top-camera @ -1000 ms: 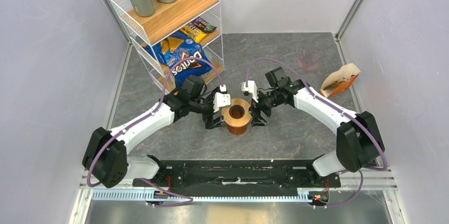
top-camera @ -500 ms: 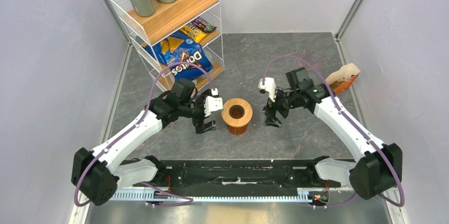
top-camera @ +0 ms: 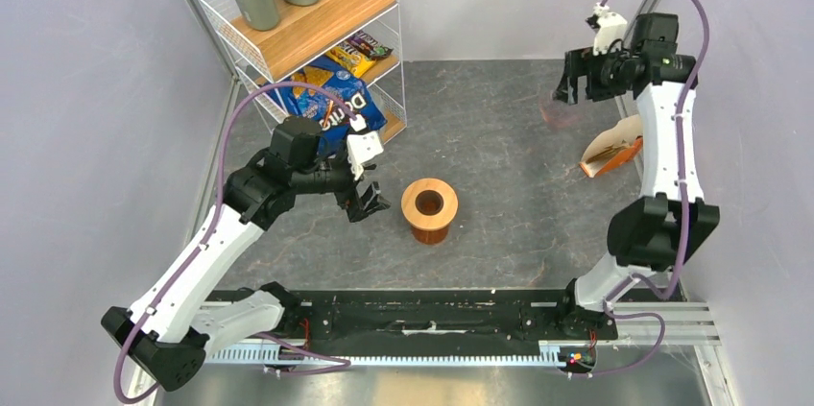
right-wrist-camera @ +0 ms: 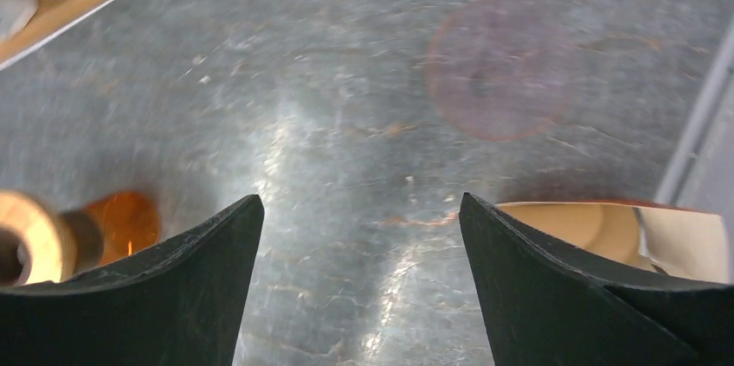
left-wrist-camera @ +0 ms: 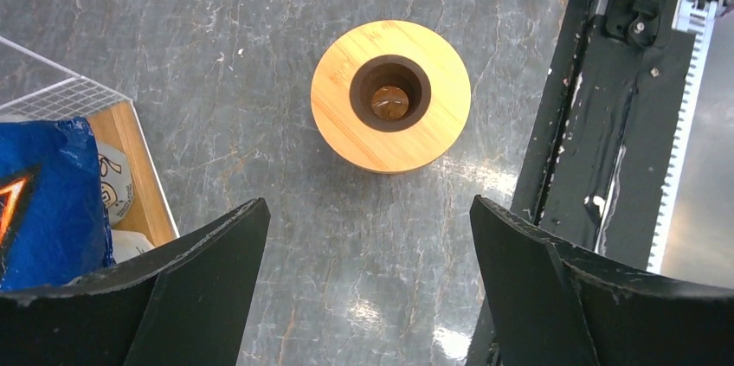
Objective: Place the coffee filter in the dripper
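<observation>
Top external: wooden ring (top-camera: 428, 201) caps amber beaker (top-camera: 431, 230), dripper (top-camera: 560, 114) well apart.

Grey table (top-camera: 480, 137): rack (top-camera: 309, 30), beaker (top-camera: 429, 231), pack (top-camera: 611, 150), perhaps dripper (top-camera: 560, 116).

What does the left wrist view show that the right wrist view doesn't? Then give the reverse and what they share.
Only left wrist: the blue chip bag, the black base rail and the open left tool. Only right wrist: the clear pink dripper, the filter pack and the open right tool. Both: the wooden ring on the amber beaker, and the grey table.
</observation>
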You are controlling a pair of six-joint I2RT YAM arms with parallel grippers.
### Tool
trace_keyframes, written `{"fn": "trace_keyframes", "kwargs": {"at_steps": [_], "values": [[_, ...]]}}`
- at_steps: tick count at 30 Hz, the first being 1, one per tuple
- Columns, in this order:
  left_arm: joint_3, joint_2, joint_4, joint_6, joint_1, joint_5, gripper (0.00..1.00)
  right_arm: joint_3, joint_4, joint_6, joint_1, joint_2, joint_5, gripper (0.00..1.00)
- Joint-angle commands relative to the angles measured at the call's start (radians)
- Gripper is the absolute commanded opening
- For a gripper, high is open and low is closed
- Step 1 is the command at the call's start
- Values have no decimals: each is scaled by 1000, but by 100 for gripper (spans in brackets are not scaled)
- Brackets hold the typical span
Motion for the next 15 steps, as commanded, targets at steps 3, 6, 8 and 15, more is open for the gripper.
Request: {"fn": "trace_keyframes", "kwargs": {"at_steps": [3,6,8,15], "values": [[62,53,-35,-108,3,-39,92,244,-40,113,-100,256,89,87],[61,48,-30,-104,3,-47,92,287,-17,98,-116,349,129,85],[51,35,-23,-103,3,-48,92,302,2,93,-127,394,142,84],[36,13,-7,-100,4,-59,92,310,73,107,-141,493,181,77]]}}
